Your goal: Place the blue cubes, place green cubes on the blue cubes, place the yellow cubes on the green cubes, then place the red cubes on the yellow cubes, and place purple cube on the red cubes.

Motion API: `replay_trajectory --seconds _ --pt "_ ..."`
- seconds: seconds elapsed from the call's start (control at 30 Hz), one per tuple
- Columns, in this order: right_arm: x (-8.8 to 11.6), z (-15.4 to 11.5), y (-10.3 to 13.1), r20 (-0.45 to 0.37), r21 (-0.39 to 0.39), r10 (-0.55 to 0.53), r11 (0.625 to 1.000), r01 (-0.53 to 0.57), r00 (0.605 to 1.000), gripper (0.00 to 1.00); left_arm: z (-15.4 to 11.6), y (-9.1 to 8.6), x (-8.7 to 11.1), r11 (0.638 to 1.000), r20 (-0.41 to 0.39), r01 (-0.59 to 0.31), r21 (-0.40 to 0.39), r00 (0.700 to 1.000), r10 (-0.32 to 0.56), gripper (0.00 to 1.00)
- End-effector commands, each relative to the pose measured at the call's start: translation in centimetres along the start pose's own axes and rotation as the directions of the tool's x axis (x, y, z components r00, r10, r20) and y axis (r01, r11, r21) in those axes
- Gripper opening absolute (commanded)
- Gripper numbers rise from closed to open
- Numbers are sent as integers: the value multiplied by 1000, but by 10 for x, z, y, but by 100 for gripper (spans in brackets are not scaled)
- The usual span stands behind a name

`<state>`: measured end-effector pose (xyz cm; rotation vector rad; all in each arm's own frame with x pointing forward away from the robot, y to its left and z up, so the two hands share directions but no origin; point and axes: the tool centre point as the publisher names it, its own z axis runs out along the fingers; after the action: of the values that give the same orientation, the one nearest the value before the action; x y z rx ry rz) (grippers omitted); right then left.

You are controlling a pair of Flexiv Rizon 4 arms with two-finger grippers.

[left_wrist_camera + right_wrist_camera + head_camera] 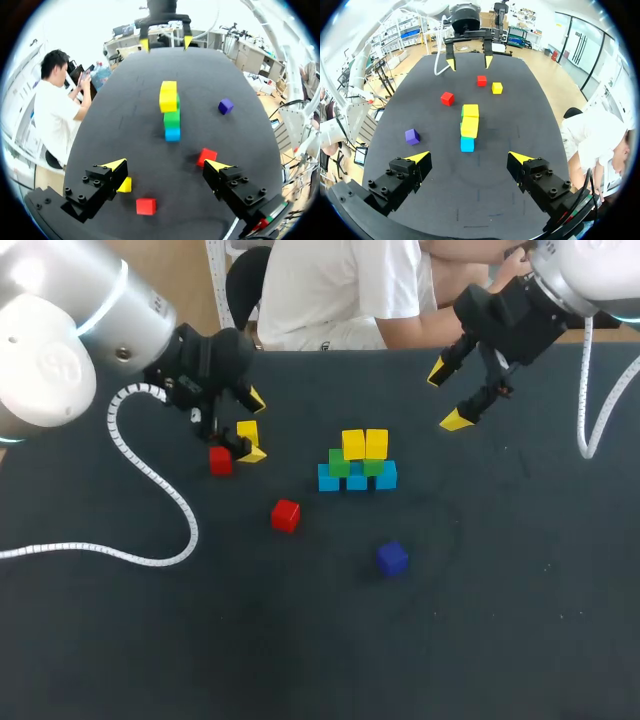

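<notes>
Blue cubes sit partly hidden beneath green cubes. Your left gripper and right gripper gape wide, holding nothing.

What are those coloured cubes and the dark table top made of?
The cubes, like the red cube, look like painted wood or hard plastic: even bright colour, sharp edges, dull faces; which is unclear. The table top looks like dark matte mat or cloth: hardly any glare.

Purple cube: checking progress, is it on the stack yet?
No, the purple cube sits alone, well apart from the stack.
</notes>
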<state>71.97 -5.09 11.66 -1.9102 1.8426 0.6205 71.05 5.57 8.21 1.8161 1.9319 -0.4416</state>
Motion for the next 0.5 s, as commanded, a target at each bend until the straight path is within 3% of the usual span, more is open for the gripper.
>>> replay_trajectory --seconds 0.03,0.2,0.5 --pt "0 0 -1 2 -1 -1 1000 1 1000 100 -2 27 -18 1000 -195 9 25 981 -4 100" --pt "0 0 -1 2 -1 -1 1000 1 1000 100 1 47 -12 1000 -264 3 22 964 3 100" --pt "0 0 -1 2 -1 -1 1000 1 1000 100 13 69 26 998 -245 45 52 969 -31 100"
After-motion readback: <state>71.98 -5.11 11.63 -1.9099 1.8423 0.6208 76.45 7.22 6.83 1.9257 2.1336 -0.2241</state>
